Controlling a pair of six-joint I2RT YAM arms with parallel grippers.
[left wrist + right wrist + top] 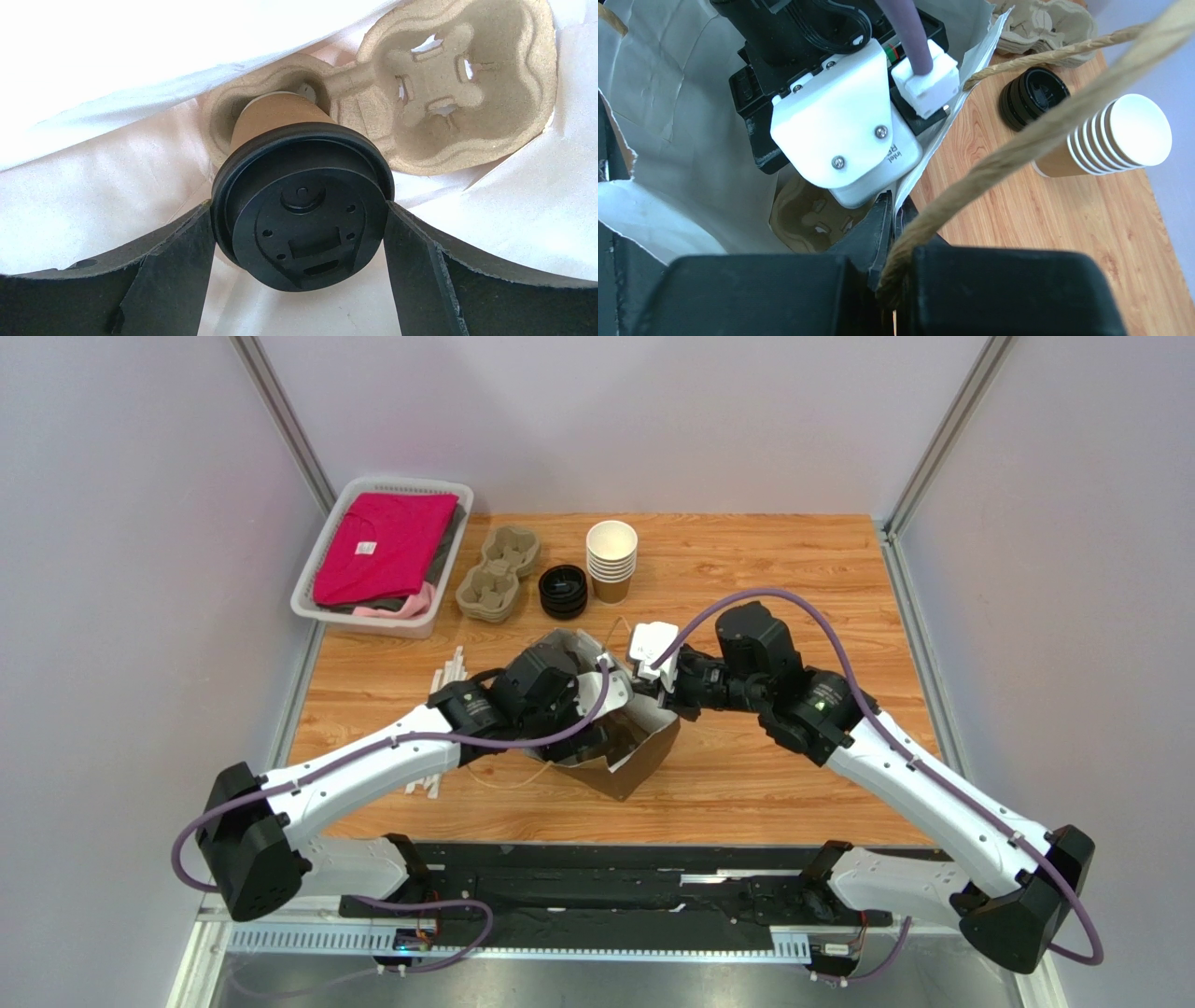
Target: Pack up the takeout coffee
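wooden table [786, 574], from above, bears the paper bag [638, 753]; left wrist: left gripper [298, 234] clamps the takeout coffee [302, 189] seated in a pulp carrier [484, 91], so skewed release may tip it; right wrist: right gripper [896, 280] pinches the paper bag's twine handle, which might slip.

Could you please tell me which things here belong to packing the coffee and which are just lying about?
In the job: lidded coffee cup, cup tray under it, paper bag, left claw gripping the cup, right claw holding the bag.
Lying about: stacked empty cups, loose lids, spare trays, basket of clothes.
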